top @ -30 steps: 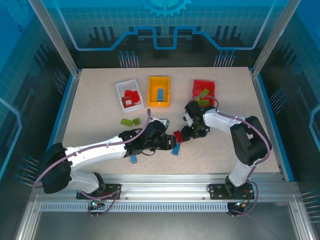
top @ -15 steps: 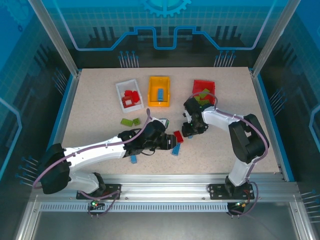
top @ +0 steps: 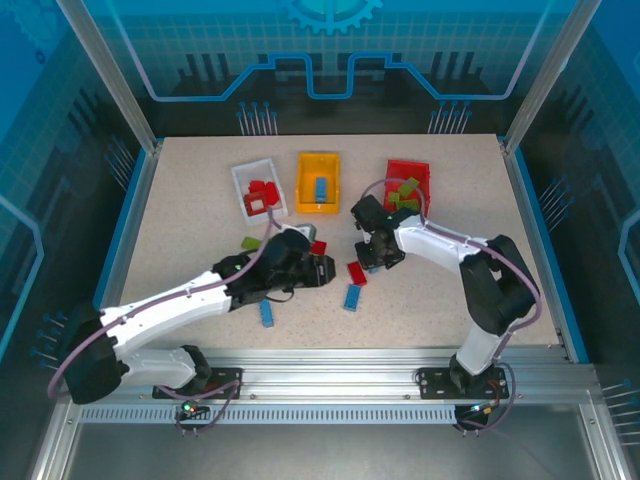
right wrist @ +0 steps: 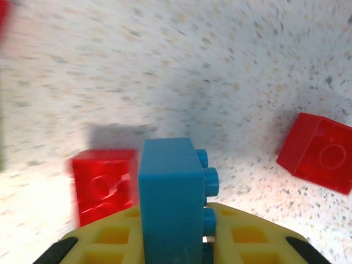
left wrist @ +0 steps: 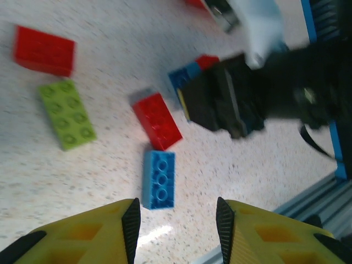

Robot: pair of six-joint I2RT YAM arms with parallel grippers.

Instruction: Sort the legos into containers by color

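Observation:
My right gripper (right wrist: 177, 228) is shut on a blue lego (right wrist: 168, 190), held on edge above the table with its studs facing right; from above, the right gripper (top: 371, 256) hangs in front of the red container (top: 408, 172). Below it lie two red legos (right wrist: 103, 182) (right wrist: 319, 151). My left gripper (left wrist: 176, 220) is open with nothing between its fingers, a blue lego (left wrist: 159, 180) lying just ahead of it. Beyond are a red lego (left wrist: 157, 120), a green lego (left wrist: 67, 114) and another red one (left wrist: 44, 50). The white container (top: 240, 180) holds red legos, the yellow container (top: 318, 160) a blue one.
On the table in front of the arms lie red legos (top: 356, 272), two blue legos (top: 352, 296) (top: 266, 312) and green legos (top: 255, 243). The red container holds green legos. The table's metal front rail (top: 330, 365) runs close in front of the loose bricks.
The right gripper has shut on the blue lego and drawn up and to the left. The left gripper has pulled back left, away from the red and blue legos.

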